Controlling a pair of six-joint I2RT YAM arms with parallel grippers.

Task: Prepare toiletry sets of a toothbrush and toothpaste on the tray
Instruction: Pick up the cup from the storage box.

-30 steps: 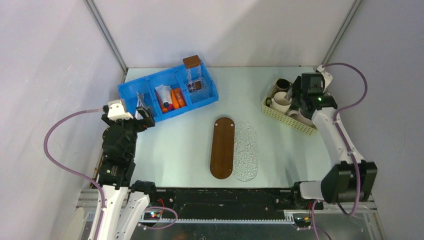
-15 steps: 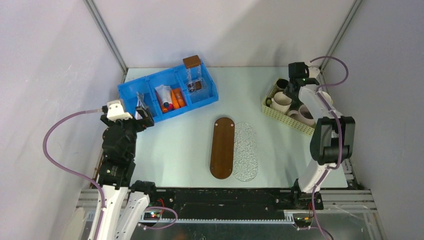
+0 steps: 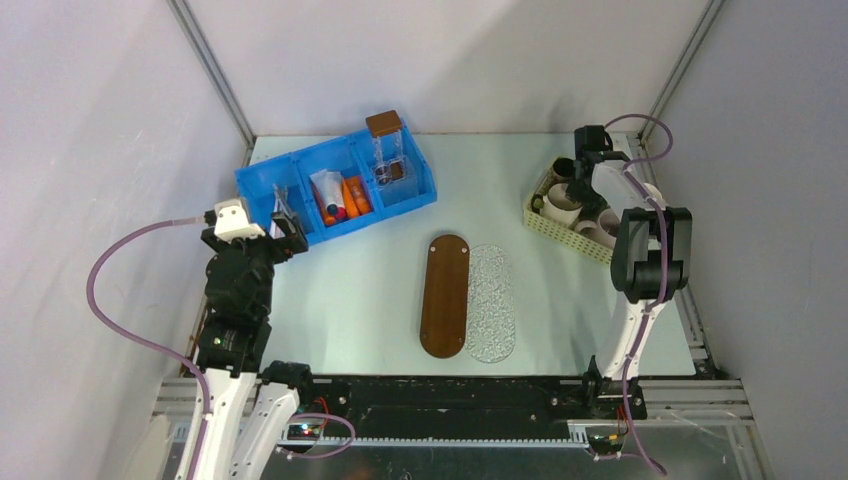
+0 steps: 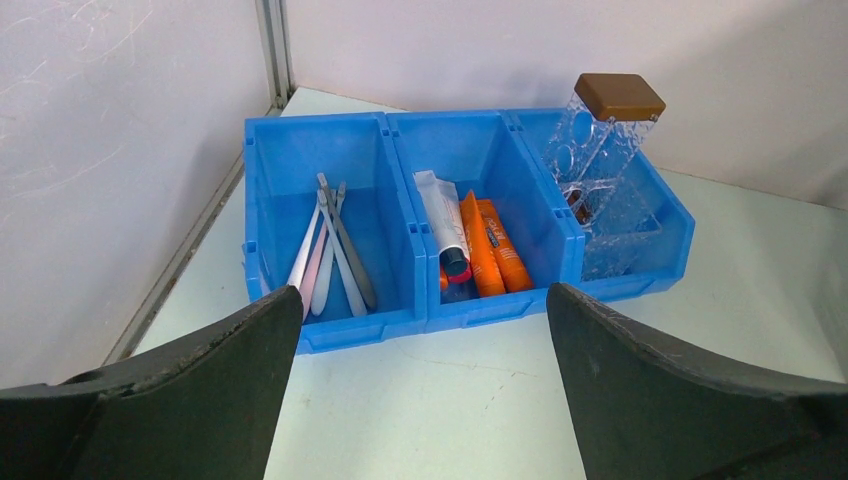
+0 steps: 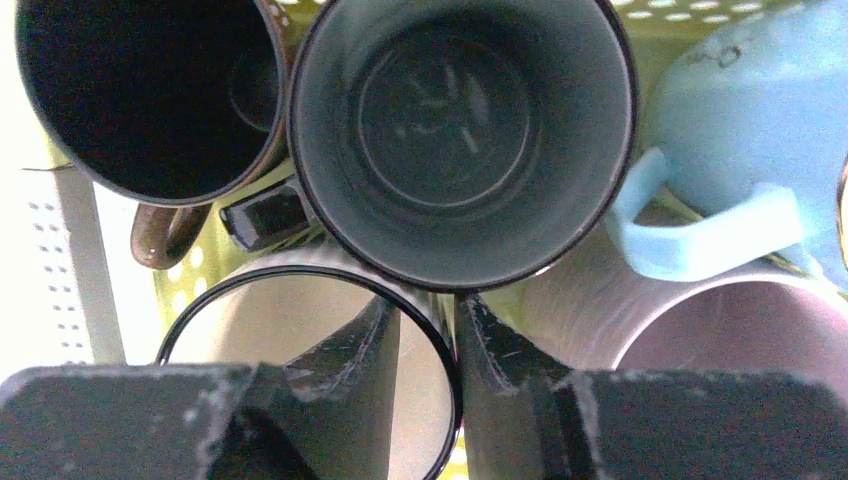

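Left end effector: released, jaws wide, standing off the near wall of the blue bin, bare desk between. Bin's left compartment: toothbrushes, lying lengthwise. Middle compartment: toothpaste tubes. Right compartment: clear brown-lidded box, upright, rising above the rim. Right of the bin and nearer: wooden tray, with a clear oval plate just beside its right edge and open desk around both. Far right of the bin: mug basket. Right end effector is grasping the rim of a white mug, one finger inside.
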